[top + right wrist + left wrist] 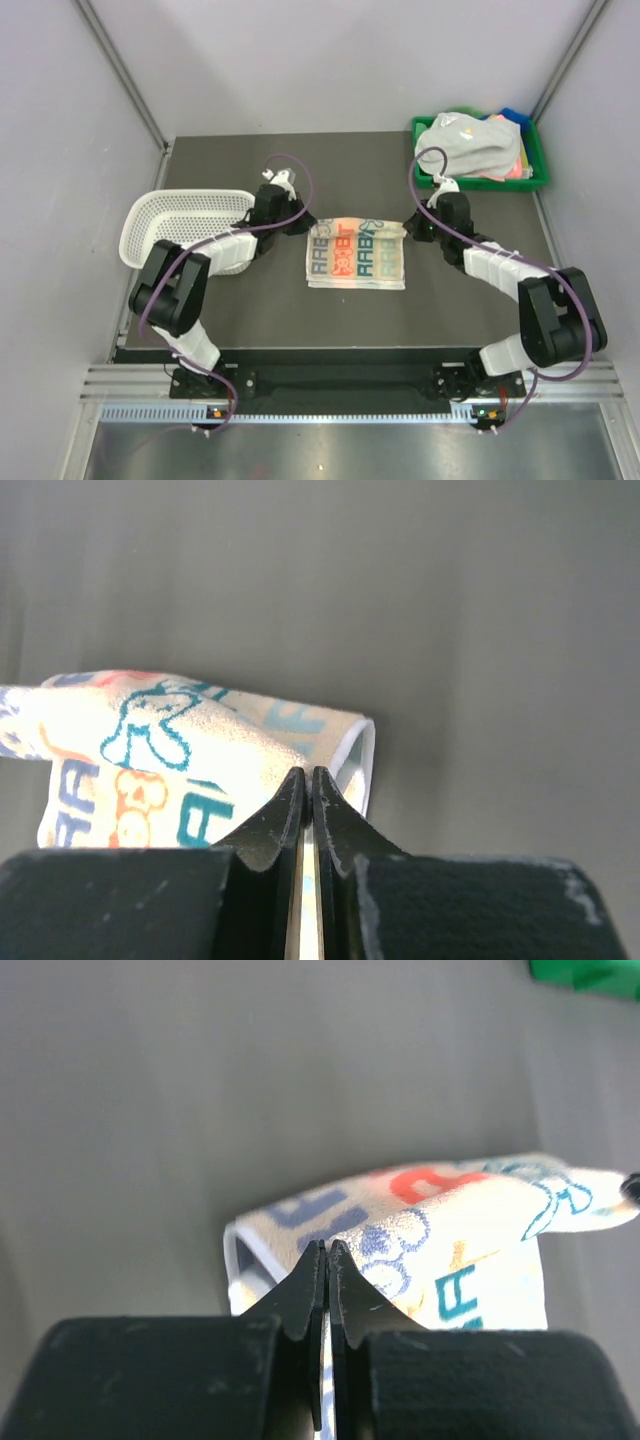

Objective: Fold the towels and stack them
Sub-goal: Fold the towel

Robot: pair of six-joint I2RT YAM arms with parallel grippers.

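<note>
The left gripper (327,1245) is pressing its jaws together on a thin layer of cloth; a pale sliver of fabric is showing in the slit between them. The right gripper (307,772) is clamping in the same way. Each is pinching one far corner of the lettered towel (355,255), the left arm taking the left corner and the right arm the right. This paired hold is serving, in all likelihood, to carry one edge straight and level so that the fold lands square.

At both corners the cloth is curling under the jaws in a loop, with a white inner face showing; the towel is therefore doubled there. The pinched edge is hanging above the layer below, not resting on it.

The lettered towel is lying in the middle of the table (250,310), between the two arms, well apart from the basket (180,215) on the left and from the tray (480,184) at the far right corner. It is showing as a cream, soft-napped rectangle, wider than deep, printed with blue, teal and orange-red letters and an outlined cartoon figure.

The other towels (470,145) are sitting heaped in the tray, a grey-white one uppermost; stacking is judged not yet begun.
</note>
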